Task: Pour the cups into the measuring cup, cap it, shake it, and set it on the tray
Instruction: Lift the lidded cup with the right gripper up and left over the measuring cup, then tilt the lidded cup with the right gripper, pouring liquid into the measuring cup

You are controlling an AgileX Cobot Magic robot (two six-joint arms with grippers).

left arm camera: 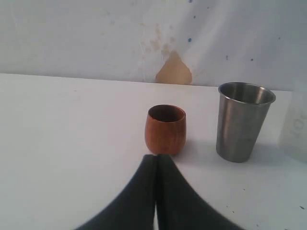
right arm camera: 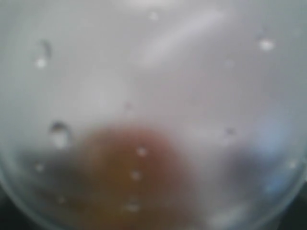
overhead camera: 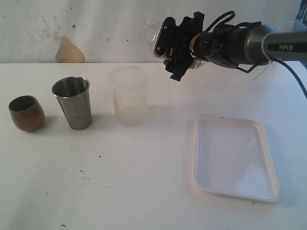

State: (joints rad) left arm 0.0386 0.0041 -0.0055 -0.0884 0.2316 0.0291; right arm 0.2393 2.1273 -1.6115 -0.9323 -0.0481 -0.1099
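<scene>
White tabletop (overhead camera: 144,187) carries the small rounded brown wooden cup (left arm camera: 165,130) just ahead of the left gripper (left arm camera: 156,162), fingers (left arm camera: 136,196) pinched together empty, while the right gripper (overhead camera: 171,48), jaws wide, apparently clasps the clear plastic cup (right arm camera: 153,96) aloft: light, wet, slippery, probably best gripped mid-wall.
</scene>
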